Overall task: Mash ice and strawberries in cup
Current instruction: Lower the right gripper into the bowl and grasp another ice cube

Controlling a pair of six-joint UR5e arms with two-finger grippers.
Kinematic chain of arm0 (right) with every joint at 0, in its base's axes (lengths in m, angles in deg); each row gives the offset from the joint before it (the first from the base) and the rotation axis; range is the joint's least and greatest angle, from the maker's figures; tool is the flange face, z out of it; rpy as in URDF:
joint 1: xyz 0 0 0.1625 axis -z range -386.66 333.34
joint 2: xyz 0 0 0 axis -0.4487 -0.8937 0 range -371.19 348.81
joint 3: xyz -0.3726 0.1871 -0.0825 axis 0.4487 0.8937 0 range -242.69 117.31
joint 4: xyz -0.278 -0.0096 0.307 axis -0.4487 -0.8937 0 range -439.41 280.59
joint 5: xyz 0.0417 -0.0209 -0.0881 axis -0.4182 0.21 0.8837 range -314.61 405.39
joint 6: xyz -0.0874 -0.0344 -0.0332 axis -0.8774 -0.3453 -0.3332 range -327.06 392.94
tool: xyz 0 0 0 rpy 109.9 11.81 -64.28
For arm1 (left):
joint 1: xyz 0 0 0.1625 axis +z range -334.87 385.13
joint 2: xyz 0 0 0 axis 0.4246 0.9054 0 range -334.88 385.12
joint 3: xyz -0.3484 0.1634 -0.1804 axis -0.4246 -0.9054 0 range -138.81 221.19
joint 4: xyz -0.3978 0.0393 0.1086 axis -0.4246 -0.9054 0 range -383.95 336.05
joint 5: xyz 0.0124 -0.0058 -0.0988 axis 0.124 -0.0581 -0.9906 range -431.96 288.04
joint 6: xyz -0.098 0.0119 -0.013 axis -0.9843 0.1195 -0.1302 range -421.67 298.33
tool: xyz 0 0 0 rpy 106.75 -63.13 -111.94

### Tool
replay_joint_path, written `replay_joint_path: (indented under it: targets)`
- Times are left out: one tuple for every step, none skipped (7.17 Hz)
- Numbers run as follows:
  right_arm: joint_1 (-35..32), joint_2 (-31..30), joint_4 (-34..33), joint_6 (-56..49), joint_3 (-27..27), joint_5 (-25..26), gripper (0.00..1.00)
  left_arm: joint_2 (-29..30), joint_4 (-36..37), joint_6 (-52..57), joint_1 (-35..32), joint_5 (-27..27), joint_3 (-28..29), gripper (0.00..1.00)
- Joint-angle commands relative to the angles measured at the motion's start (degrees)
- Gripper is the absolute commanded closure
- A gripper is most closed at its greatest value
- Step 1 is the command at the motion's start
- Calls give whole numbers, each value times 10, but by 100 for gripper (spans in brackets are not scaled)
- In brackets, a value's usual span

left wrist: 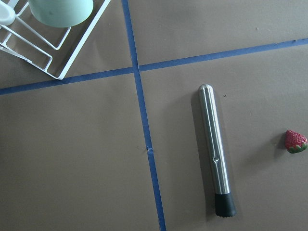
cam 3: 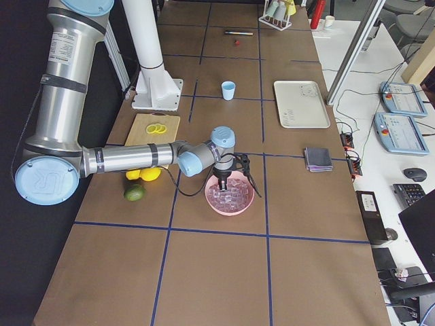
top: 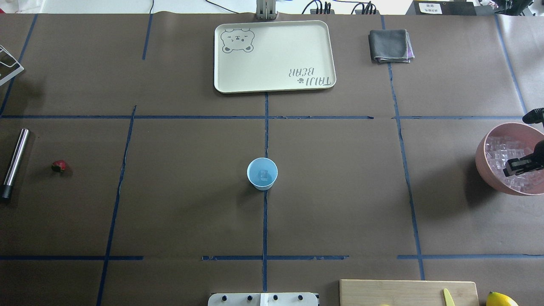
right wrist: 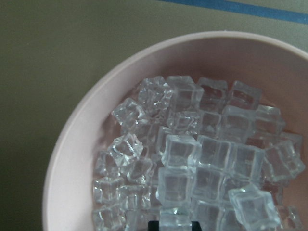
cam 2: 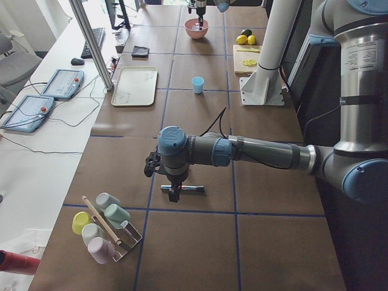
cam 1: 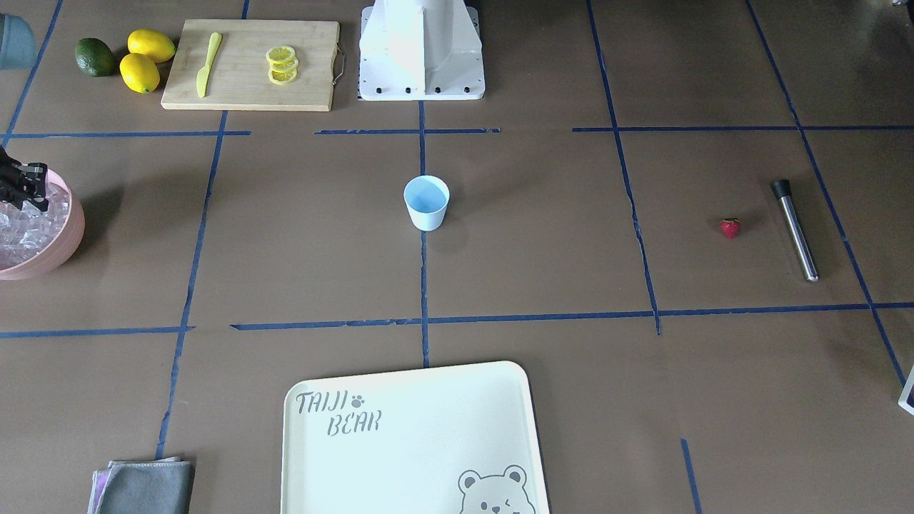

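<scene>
The pale blue cup (top: 262,173) stands upright at the table's middle with one ice cube (top: 264,174) in it. More ice (right wrist: 202,159) fills the pink bowl (top: 482,157) on the robot's right. My right gripper (top: 520,163) hangs just above that ice, and its fingers are partly open and closing. The strawberry (top: 59,165) lies on the far left next to a steel muddler (top: 14,163). My left gripper (cam 2: 174,193) hovers over the muddler (left wrist: 216,154). It is open.
A cream tray (top: 274,87) lies beyond the cup, and a grey cloth (top: 390,46) to its right. A cutting board (cam 1: 250,64) with lemon slices and a yellow knife is near the base. Two lemons (cam 1: 146,57) and a dark green fruit are beside it. A cup rack (cam 2: 109,233) stands at the left end.
</scene>
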State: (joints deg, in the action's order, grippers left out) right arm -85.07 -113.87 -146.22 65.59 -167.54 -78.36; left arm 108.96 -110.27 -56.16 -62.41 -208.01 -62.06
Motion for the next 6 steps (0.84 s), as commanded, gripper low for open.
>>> replay_joint_path:
  targets:
    - [-1,-1,0,-1,-4,-3,97,0,-1,0,0,0,0,0]
    - [-2,-5,-2,-2,-15,-7,97,1,-1,0,0,0,0,0]
    - [-7,-1,-14,-3,-35,-15,97,1,-1,0,0,0,-1,0]
    - [-33,5,-76,-1,-82,-37,99,1,-1,0,0,0,-2,0]
    - [-37,10,-142,0,-157,-32,98,1,-1,0,0,0,-3,0]
    - [-43,61,-167,7,-170,-32,99,1,0,0,0,0,-3,0]
